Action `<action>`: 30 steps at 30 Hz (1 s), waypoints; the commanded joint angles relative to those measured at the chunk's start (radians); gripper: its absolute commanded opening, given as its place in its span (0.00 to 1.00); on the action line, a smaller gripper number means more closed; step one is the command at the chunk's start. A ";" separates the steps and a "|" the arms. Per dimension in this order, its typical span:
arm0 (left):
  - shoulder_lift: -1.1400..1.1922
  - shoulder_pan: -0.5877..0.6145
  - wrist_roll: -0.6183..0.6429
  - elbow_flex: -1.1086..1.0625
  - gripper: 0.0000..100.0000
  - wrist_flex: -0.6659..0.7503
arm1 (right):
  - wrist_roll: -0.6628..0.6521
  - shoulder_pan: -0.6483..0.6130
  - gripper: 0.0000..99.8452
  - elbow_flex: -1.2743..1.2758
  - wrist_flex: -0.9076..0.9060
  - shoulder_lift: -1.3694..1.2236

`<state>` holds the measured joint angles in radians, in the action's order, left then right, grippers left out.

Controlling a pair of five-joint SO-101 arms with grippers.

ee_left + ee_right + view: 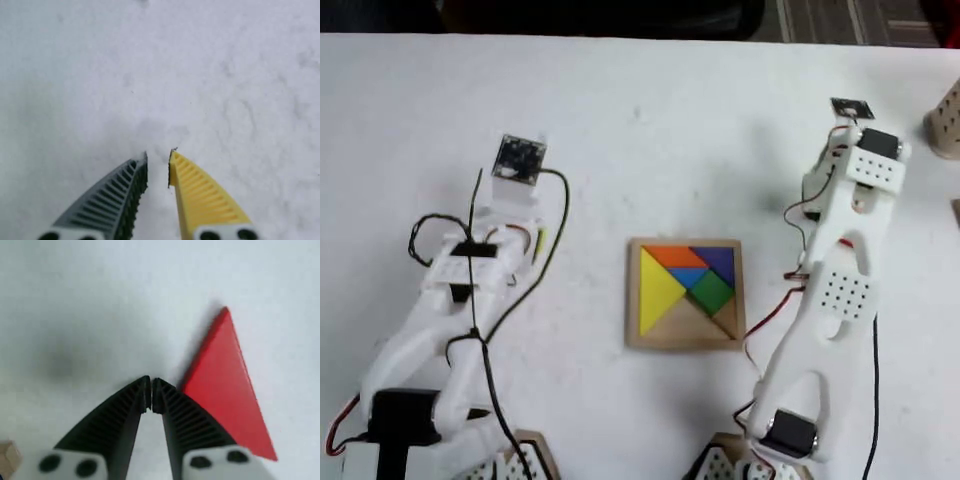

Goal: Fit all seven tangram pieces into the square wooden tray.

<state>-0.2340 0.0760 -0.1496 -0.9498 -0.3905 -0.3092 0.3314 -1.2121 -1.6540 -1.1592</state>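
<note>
1. two claws are hanging low over a white table [620, 120], one on each arm, and neither is holding anything.
2. the left gripper [157, 161], with one grey finger and one yellow, is pointing down at bare table; its tips are standing slightly apart, with a narrow strip of table showing between them.
3. the right gripper [151, 392], with two black ribbed fingers, is closed tip to tip on nothing.
4. a red triangle [230, 390] is lying flat on the table just beside one of the right gripper's fingers, outside its grasp; whether the two are touching is unclear.
5. in the high view the square wooden tray [633, 295] is sitting on the table between the two arms, well apart from both claws.
6. inside the tray, a yellow triangle [660, 295] is filling the left side, an orange triangle [675, 255] is lying along the top edge, a purple piece [718, 260] is sitting in the top right corner, a blue piece [688, 277] is sitting near the centre, and a green square [711, 292] is resting just right of centre.
7. the tray's lower part is showing plain wood colour.
</note>
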 commanded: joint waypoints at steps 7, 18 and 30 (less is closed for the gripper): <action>-0.013 -0.024 -0.011 0.003 0.11 0.018 | -0.153 0.097 0.02 -0.040 -0.067 0.220; -0.013 -0.024 -0.011 0.003 0.11 0.020 | -0.609 0.058 0.29 0.241 -0.064 0.329; -0.013 -0.024 -0.011 0.003 0.11 0.020 | -0.618 0.068 0.30 0.264 0.042 0.174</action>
<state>-0.2340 0.0760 -0.1496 -0.9498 -0.3905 -0.9198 0.3974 -0.9436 -1.6295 -0.9874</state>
